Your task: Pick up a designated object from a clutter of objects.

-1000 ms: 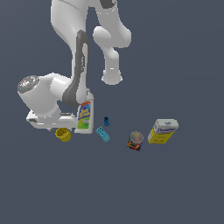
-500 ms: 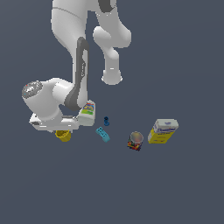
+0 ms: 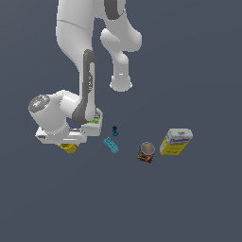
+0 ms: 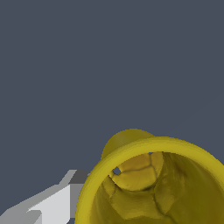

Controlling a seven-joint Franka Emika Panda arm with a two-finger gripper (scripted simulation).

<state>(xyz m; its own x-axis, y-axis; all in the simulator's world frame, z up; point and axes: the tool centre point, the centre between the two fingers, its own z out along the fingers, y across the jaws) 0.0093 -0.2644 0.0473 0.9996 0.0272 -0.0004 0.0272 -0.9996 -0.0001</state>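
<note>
Because the arm is folded low over the exterior view's left end of the row of items, its wrist hides most of what it is reaching for: only a sliver of the yellow cup [image 3: 68, 148] shows beneath the white housing, resting on the counter [image 3: 189, 198]. The tool [image 3: 67, 142] sits right over that cup, and this view does not show its fingers, so I cannot tell from here whether it is released or clenched. Just beside the cup, toward the exterior view's right, the white bottle [image 3: 96, 124] lies on its side, half covered by the forearm. It looks close enough that a careless lift could knock it. The cyan block [image 3: 111, 145] and the small blue piece [image 3: 115, 130] lie a little farther right, and the can [image 3: 146, 152] and yellow-and-white box [image 3: 176, 141] sit well apart from the reach, out of harm's way. The wrist seems placed squarely above the cup so that the fingers can come down on either side of its wall.

Seen from the wrist, the yellow cup [image 4: 153, 183] fills the near corner of the picture, very close to the camera. Its round open mouth faces the lens, so its axis runs up toward the wrist and the cup stands upright, mouth upward. A bulge behind the rim may be a handle, though I cannot be sure. A grey-white finger [image 4: 52, 203] reaches in beside the outer wall of the cup. Whether it touches is unclear. No second finger shows, so the tool's state cannot be told here either.
</note>
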